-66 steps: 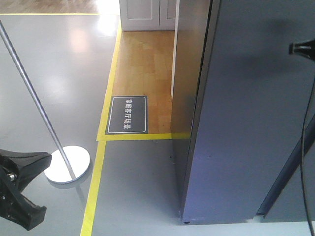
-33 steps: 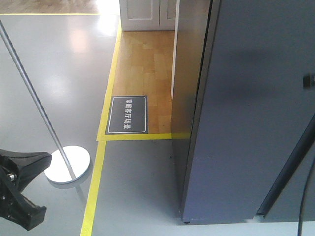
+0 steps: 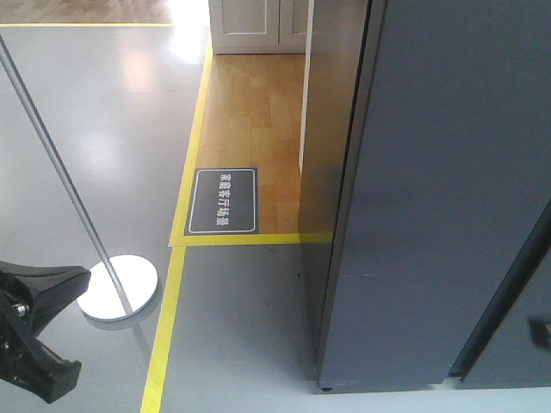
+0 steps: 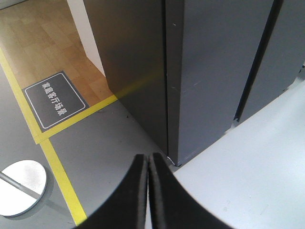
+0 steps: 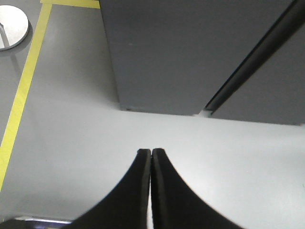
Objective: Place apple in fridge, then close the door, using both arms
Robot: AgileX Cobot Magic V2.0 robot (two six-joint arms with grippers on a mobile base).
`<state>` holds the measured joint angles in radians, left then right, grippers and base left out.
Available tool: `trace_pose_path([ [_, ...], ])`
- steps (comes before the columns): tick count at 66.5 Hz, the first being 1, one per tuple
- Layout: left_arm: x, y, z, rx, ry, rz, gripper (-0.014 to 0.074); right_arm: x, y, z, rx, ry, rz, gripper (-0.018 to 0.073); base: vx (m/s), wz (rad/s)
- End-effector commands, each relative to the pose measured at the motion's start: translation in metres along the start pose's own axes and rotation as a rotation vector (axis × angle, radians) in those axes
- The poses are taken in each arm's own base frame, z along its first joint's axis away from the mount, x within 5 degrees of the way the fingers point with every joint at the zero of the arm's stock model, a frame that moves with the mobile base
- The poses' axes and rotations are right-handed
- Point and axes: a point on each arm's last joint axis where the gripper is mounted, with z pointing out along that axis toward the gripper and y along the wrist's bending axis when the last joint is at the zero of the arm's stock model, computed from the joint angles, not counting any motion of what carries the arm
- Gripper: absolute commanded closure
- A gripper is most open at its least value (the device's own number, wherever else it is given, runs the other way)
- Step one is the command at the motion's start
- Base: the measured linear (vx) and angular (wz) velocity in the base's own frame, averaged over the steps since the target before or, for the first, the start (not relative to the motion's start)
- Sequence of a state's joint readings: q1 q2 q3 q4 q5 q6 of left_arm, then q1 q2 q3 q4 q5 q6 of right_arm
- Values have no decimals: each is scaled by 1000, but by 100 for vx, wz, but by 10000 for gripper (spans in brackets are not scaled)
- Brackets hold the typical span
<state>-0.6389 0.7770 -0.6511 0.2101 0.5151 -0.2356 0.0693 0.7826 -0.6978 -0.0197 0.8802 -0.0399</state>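
Grey floor with yellow tape lines point(image 3: 168, 318) runs up to the fridge point(image 3: 448, 189), whose door point(image 4: 209, 71) sits flush. No apple shows. Left gripper point(image 4: 147, 164) and right gripper point(image 5: 151, 160) are pinched together, empty. Judging the job finished, keep both arms clear of the door.

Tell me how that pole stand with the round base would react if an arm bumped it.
The pole stand is tall and thin, leaning in this view, so probably tips easily. Its round base looks flat and shiny; on the smooth grey floor it might slide first.
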Motion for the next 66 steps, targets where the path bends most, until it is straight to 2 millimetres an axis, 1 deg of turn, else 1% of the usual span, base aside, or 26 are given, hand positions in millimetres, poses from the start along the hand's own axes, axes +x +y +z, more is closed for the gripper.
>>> trace_pose_path([
  [1, -14, -1, -5, 13, -91, -1, 603, 9, -1, -19, 15, -33, -6, 563, 0, 0],
  [5, -14, -1, -5, 13, -91, -1, 603, 21, -1, -30, 16, 7, -5, 563, 0, 0],
  [10, -14, -1, -5, 13, -91, -1, 603, 33, 0, -43, 18, -9, -3, 563, 0, 0],
  [21, -14, -1, -5, 13, -91, -1, 603, 53, 2, -70, 0, -112, 11, 563, 0, 0],
  [30, -14, -1, -5, 13, -91, -1, 603, 66, 3, -83, 1, -179, 13, 563, 0, 0],
  [43, -14, -1, -5, 13, -91, -1, 603, 76, 3, -94, 1, -246, 15, 563, 0, 0],
  [66, -14, -1, -5, 13, -91, -1, 603, 77, 3, -95, 2, -253, 15, 563, 0, 0],
])
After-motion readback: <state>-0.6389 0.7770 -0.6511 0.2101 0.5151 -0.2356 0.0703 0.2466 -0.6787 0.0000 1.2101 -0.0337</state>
